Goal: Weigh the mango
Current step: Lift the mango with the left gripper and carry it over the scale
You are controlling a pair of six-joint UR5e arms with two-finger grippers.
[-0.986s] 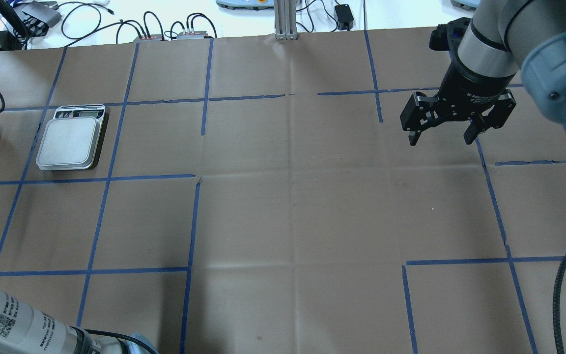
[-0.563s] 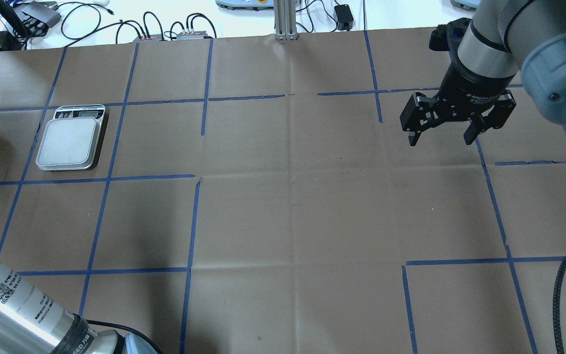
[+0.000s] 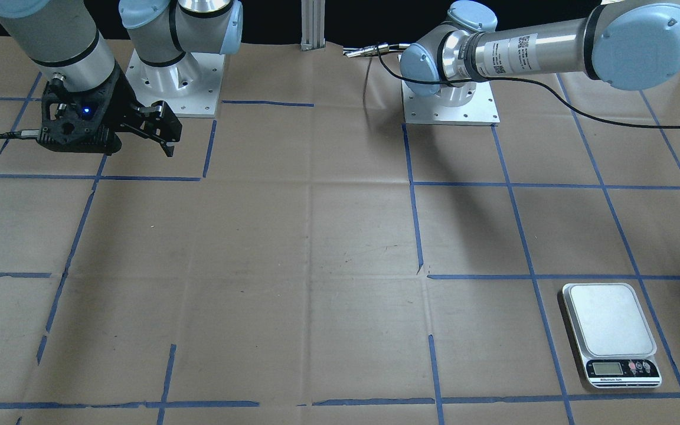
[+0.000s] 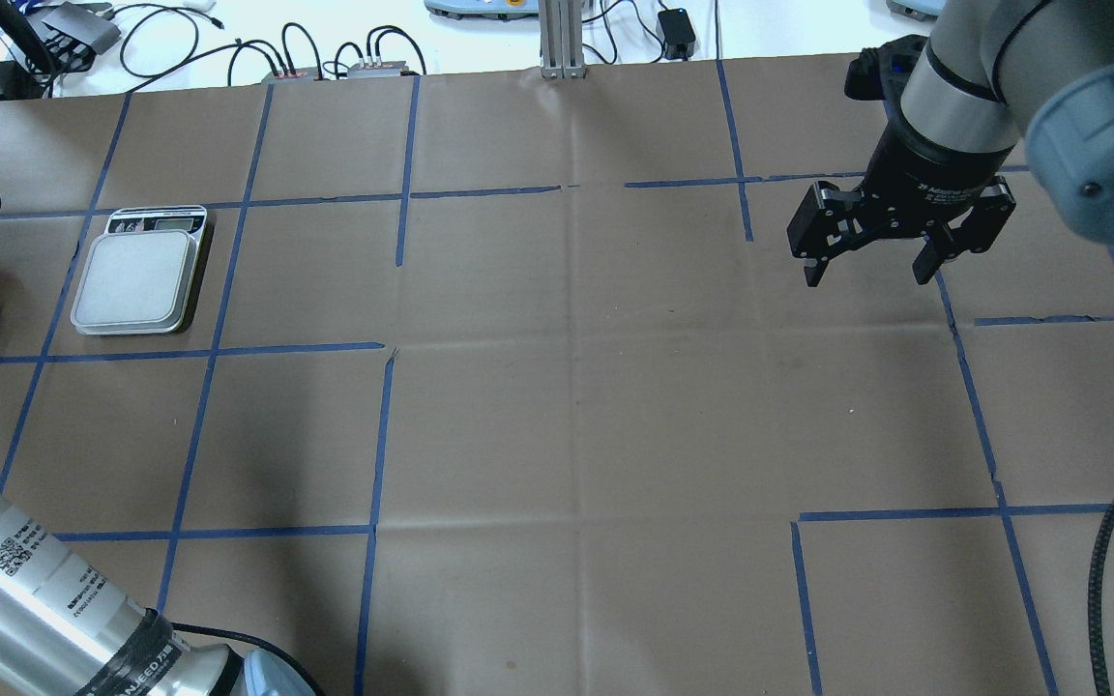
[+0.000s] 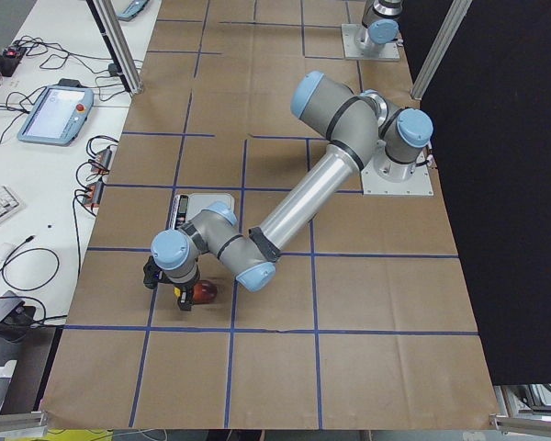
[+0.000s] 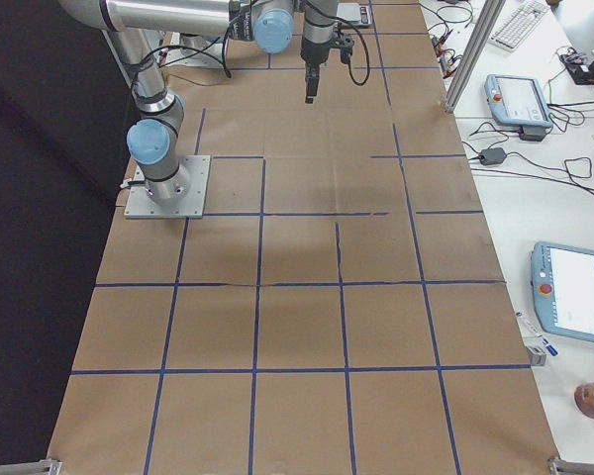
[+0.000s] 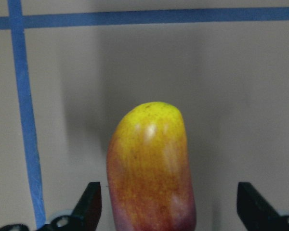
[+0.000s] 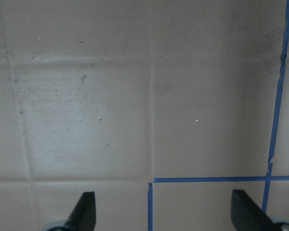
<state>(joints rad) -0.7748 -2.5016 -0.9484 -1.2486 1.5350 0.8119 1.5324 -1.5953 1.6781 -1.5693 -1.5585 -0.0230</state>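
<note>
The mango (image 7: 151,168) lies on its side on the brown paper of the table (image 4: 567,406), at the far left end, its yellow tip pointing away from the wrist camera and its red end toward it. The left gripper (image 7: 168,185) is still coming down over it with its jaws spread wide. Its two fingers (image 7: 90,204) flank the fruit, the left one just beside the skin and the right one clearly apart from it, so it has hold of nothing. A strip of blue tape (image 7: 21,120) runs past on the mango's left.

Just right of the fruit sits the scale (image 4: 136,275), its pale platform bare.

Well away on the right side of the table, the right gripper (image 4: 868,278) hangs above the paper, spread wide and empty, and looks to have no part in this.

The step in hand appears to be the grasp: the approach is still going on and the closing is not yet done. Next the fingers need to shut squarely across the mango's thick middle, since smooth, curved skin may slip. Then comes a lift, a short carry rightward, and a gentle set-down on the middle of the platform.
</note>
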